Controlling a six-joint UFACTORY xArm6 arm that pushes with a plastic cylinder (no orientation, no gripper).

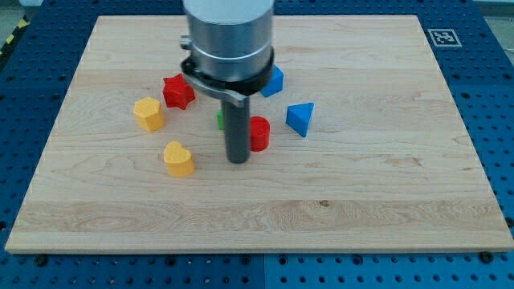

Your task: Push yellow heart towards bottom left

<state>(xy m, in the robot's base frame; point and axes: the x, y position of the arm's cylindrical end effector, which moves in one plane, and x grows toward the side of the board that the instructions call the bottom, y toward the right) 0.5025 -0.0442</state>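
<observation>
Surface: wooden board point(385, 201) | yellow heart point(179, 158) lies left of centre, bottom-left corner not reached | tip point(238, 160) is placed just right of it, apart | jaws: none fitted

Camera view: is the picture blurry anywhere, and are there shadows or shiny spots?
Camera view: the blocks look sharp, like the yellow heart and blue triangle. The light is soft and even; only small faint shadows sit under the blocks and beside my tip. The metal arm at the view's top has a dull shine; the board shows no glare. The green block is mostly hidden behind the rod, not blurred.
</observation>
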